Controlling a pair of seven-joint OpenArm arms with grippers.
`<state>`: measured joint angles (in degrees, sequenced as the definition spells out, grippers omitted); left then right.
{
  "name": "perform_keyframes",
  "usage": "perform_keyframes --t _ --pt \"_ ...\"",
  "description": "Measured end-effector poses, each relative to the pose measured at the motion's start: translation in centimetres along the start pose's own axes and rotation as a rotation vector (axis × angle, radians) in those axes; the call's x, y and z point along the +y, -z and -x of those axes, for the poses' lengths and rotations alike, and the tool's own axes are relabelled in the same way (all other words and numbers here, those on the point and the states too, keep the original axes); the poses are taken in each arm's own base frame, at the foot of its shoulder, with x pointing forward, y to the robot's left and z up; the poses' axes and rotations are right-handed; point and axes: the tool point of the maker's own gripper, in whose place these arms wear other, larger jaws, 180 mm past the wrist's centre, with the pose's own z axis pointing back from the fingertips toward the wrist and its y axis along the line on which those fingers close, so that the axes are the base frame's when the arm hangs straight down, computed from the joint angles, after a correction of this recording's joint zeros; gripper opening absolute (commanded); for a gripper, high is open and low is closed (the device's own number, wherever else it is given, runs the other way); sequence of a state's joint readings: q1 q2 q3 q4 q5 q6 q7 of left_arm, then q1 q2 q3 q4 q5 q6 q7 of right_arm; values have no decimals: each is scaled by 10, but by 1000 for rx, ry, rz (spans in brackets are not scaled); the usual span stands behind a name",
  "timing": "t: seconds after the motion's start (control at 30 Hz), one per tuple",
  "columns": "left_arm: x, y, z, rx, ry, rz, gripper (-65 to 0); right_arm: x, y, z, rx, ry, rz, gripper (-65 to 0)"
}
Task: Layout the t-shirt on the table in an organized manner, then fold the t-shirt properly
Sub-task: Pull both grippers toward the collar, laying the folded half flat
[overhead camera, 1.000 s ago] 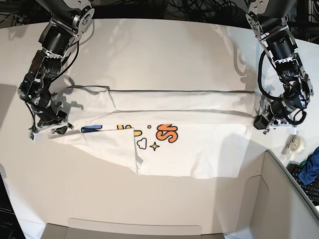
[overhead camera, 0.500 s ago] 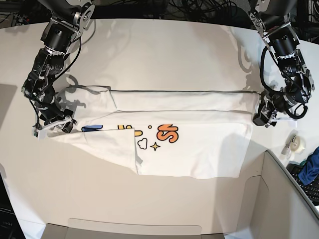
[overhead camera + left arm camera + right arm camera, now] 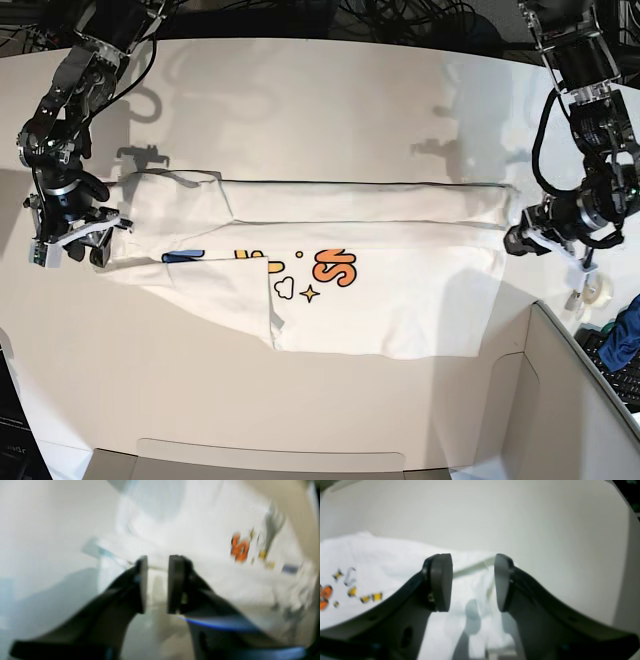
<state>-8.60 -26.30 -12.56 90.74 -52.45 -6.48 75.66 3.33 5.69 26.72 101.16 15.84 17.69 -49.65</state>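
The white t-shirt (image 3: 400,300) lies flat on the off-white table (image 3: 330,110), folded lengthwise into a long band, with orange, blue and yellow lettering (image 3: 335,267) showing near its middle. My right gripper (image 3: 92,250) hovers at the shirt's left end in the base view. In its wrist view the right gripper (image 3: 473,580) stands open over the t-shirt (image 3: 370,562) with nothing between the pads. My left gripper (image 3: 518,243) is just off the shirt's right end. The blurred left wrist view shows the left gripper (image 3: 157,580) with a narrow empty gap, the t-shirt (image 3: 200,530) beyond it.
A roll of clear tape (image 3: 598,290) sits on the table by the left arm. A grey box wall (image 3: 570,400) fills the lower right corner, with a blue cloth (image 3: 625,345) behind it. Dark cables run along the table's far edge.
Both grippers have let go of the shirt's ends and opened. Each arm has drawn outward and up, away from the cloth. The shirt itself has stayed flat in place.
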Motion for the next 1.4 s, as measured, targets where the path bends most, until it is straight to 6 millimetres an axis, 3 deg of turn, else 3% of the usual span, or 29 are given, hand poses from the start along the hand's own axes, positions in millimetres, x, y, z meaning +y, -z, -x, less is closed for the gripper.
perform_keyframes --t 0.07,0.1,0.17,0.3,0.47,0.57,0.73,0.9,1.0,1.23,1.4 --pt "-10 10 14 73 80 5 -614 0 3 10 61 -65 49 -635" --pt "-14 17 20 94 111 1 -615 3 4 10 64 -105 62 -650" --pt "-17 29 35 137 185 -23 -617 6 6 11 77 -192 98 -650" --pt "0 43 55 186 340 -170 -617 7 7 15 111 -315 159 -650" --pt "5 52 58 186 481 -255 -615 11 8 14 105 -314 147 -650" --pt "11 52 69 212 490 -273 -614 7 8 19 117 -311 153 -650" --pt "16 51 70 221 488 -286 -614 -6 15 52 208 -254 195 -650" --pt "29 59 73 212 458 -289 -613 -9 22 59 199 -246 198 -650" --pt "43 64 73 196 426 -303 -613 -11 30 87 270 -236 185 -650" --pt "54 72 64 120 392 -291 -613 -14 29 91 227 -252 180 -650" --pt "58 71 80 116 384 -291 -613 -22 14 98 239 -291 187 -650"
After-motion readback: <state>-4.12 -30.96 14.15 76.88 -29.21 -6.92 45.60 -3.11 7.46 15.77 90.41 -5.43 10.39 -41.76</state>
